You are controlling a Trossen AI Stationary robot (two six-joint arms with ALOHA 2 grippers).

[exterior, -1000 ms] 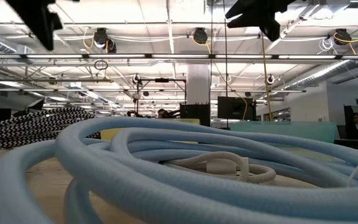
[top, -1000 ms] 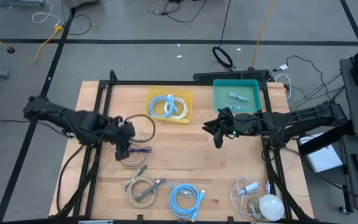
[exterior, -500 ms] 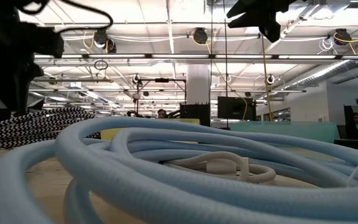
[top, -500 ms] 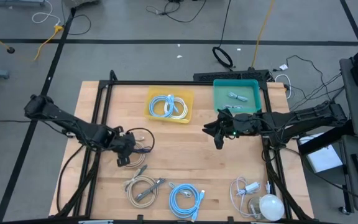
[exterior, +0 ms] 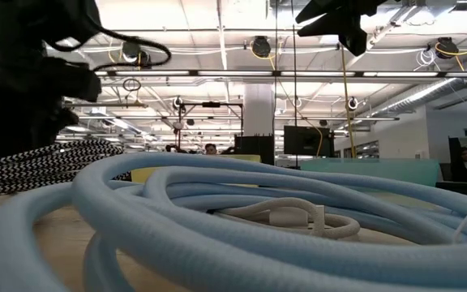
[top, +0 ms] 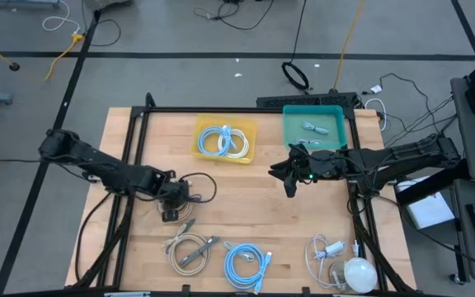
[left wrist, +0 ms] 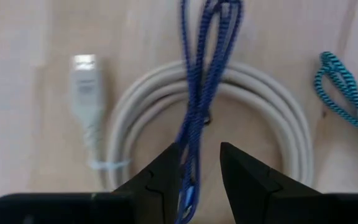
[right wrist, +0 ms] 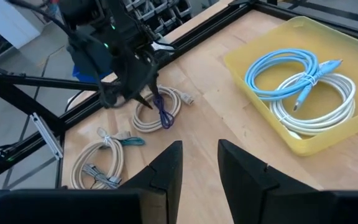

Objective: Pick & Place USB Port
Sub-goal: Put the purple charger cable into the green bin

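A: Where is the left pincer (top: 171,200)?

B: Low over the wooden surface (top: 262,206), left of its middle. In its wrist view the two dark fingers (left wrist: 166,171) stand narrow and a blue-purple braided cable (left wrist: 197,93) runs down between them, but it does not grip that cable.

A: And what lies under it?

B: A coiled beige cable (left wrist: 229,106) flat on the wood, its silver USB plug (left wrist: 84,68) off to one side. The braided cable lies across that coil. A teal braided cable (left wrist: 340,87) shows at the edge of the same view.

A: The right pincer?

B: The right pincer (top: 291,175) hangs above the middle of the surface, just in front of the green tray (top: 291,132). Its fingers (right wrist: 166,165) are a small gap apart with nothing between them.

A: What is in the trays?

B: The yellow tray (top: 250,153), at the far side beside the green one, holds a light blue cable coil (right wrist: 278,65) and a white cable coil (right wrist: 325,102), touching each other. The green tray holds small grey pieces (top: 316,128); I cannot tell what they are.

A: Anything else near the front edge?

B: Another beige coil (top: 190,250), a light blue coil (top: 246,266) beside it, and at the right corner a white cable with a white round object (top: 357,272).
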